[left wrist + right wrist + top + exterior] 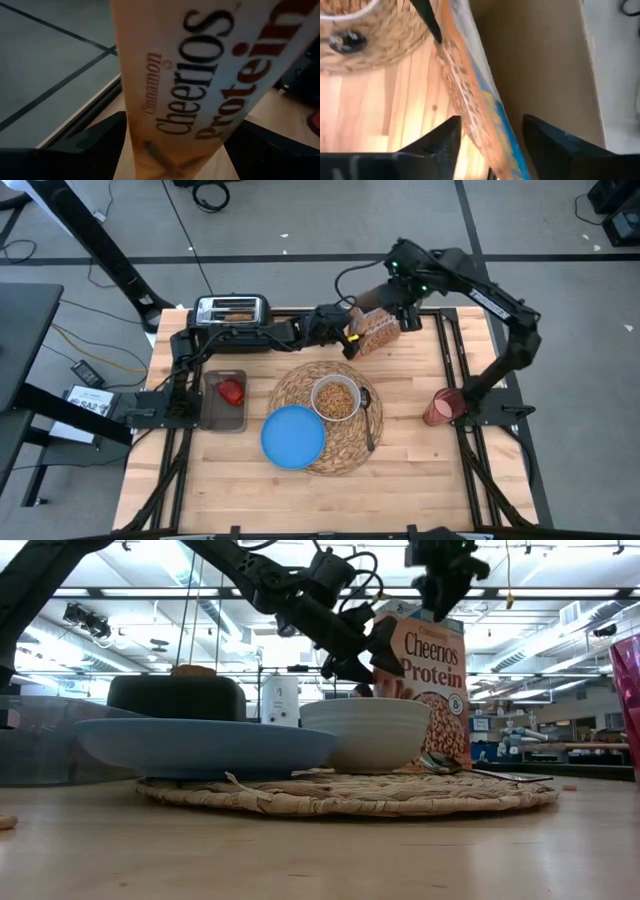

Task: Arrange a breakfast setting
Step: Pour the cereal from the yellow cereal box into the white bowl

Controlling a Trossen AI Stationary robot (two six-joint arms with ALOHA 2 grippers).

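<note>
A Cheerios Protein cereal box [375, 332] [435, 670] is at the table's far middle, behind the round straw placemat [345, 458]. On the placemat sit the white bowl [335, 398] filled with cereal, the blue plate [293, 437] and the dark spoon [370, 422]. My left gripper [355, 332] reaches in from the left and is shut on the box. My right gripper [408, 315] points down over the box's top, open, one finger on each side of it [475, 115]. The red cup [440, 408] stands at the right. My left gripper pinches the box's two broad faces between its fingers [100, 142], coming nearly level from the table's left at the narrow side panel [190, 110], high on the box. The bowl hides the box's bottom. My right gripper straddles the box's top edge; whether it touches, I cannot tell.
A black toaster [232, 310] with a toast slice in it stands at the far left. The red apple [232, 391] lies in a clear tray [222, 418] left of the placemat. Bare wood lies along the near edge and between placemat and cup.
</note>
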